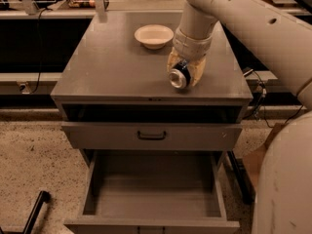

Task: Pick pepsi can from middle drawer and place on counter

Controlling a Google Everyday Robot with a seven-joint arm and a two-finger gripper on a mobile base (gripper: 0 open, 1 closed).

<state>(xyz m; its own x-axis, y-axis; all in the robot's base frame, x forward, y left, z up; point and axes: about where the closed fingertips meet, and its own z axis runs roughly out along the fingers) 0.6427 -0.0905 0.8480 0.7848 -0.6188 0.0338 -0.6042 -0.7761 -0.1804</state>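
One pepsi can (178, 77) is between the opening tan fingers (198, 70) of the gripper (184, 74). It is tipped on its side with a silver end facing out, low over the right front part of the counter (107, 67) — whether it touches the top I cannot tell. A white bowl (153, 35) stands behind it, near but apart. Below, the middle drawer (156, 191) is pulled out — flat grey floor in plain view — under a shut drawer front (107, 135) with a dark handle.
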